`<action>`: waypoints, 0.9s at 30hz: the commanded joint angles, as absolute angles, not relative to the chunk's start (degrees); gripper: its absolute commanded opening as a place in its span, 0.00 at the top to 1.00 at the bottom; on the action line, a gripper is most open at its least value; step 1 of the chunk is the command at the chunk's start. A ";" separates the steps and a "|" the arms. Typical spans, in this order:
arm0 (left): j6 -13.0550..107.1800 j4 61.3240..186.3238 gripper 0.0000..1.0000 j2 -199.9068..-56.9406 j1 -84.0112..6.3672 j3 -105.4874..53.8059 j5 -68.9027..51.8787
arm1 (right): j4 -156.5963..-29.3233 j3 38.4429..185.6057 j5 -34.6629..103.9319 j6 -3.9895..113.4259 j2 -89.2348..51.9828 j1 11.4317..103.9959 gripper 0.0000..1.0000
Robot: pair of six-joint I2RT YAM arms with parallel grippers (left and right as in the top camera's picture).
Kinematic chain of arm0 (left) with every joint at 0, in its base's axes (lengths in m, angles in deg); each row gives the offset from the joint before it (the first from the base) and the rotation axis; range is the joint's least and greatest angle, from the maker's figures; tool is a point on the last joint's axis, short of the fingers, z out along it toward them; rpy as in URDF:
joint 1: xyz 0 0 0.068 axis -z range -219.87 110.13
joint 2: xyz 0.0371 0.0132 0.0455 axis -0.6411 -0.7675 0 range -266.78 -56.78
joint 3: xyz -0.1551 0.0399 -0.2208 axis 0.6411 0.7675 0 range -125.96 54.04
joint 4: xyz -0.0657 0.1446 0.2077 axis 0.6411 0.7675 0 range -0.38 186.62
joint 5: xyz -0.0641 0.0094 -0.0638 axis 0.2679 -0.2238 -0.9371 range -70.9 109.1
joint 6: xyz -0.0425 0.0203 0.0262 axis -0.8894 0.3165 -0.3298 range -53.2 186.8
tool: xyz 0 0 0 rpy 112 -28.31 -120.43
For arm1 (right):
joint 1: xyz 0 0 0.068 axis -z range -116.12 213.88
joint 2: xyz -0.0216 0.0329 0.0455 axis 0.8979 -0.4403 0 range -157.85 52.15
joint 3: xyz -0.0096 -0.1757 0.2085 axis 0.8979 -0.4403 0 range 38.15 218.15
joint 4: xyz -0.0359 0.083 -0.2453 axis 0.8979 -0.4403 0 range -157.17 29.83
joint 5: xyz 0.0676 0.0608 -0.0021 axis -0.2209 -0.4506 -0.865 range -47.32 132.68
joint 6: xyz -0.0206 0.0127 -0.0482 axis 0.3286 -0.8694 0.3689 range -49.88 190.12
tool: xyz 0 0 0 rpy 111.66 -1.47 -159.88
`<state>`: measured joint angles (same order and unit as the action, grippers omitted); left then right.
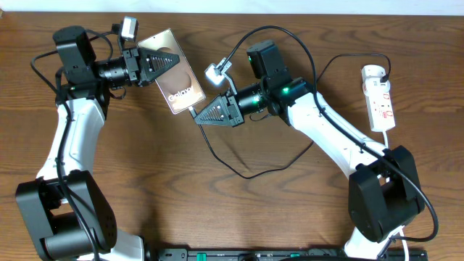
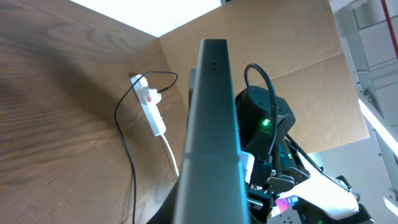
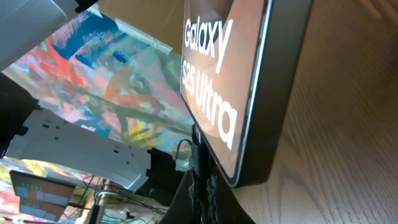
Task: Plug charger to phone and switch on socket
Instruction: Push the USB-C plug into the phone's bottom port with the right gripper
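Note:
The phone (image 1: 176,78), a copper-faced slab with white "Galaxy" lettering, is held at its top end by my left gripper (image 1: 171,64), which is shut on it. In the left wrist view the phone (image 2: 212,118) shows edge-on between the fingers (image 2: 208,208). My right gripper (image 1: 200,117) is shut on the charger's black connector (image 1: 193,110) at the phone's bottom edge. The right wrist view shows the lettered screen (image 3: 217,81) and the fingers (image 3: 202,171) pinching the connector (image 3: 198,146) against that edge. I cannot tell if it sits in the port. The socket (image 1: 378,98) lies at the far right.
The charger's thin black cable (image 1: 246,174) loops across the table's middle from the socket's white plug (image 1: 385,74). The socket also shows in the left wrist view (image 2: 149,102). The right arm's white links (image 1: 333,134) lie between the loop and the socket.

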<state>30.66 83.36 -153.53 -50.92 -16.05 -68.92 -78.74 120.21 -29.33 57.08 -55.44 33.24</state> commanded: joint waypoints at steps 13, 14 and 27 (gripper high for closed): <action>31.18 83.14 0.93 -153.02 -50.92 -16.25 -70.94 | -77.08 120.95 -28.56 54.67 -54.26 34.80 0.99; 31.18 83.14 0.93 -153.02 -50.92 -16.25 -70.94 | -77.10 120.95 -28.56 54.67 -54.26 34.86 0.99; 31.23 83.12 0.93 -153.02 -49.89 -15.50 -70.94 | -72.93 120.95 -28.59 51.64 -54.26 34.95 0.99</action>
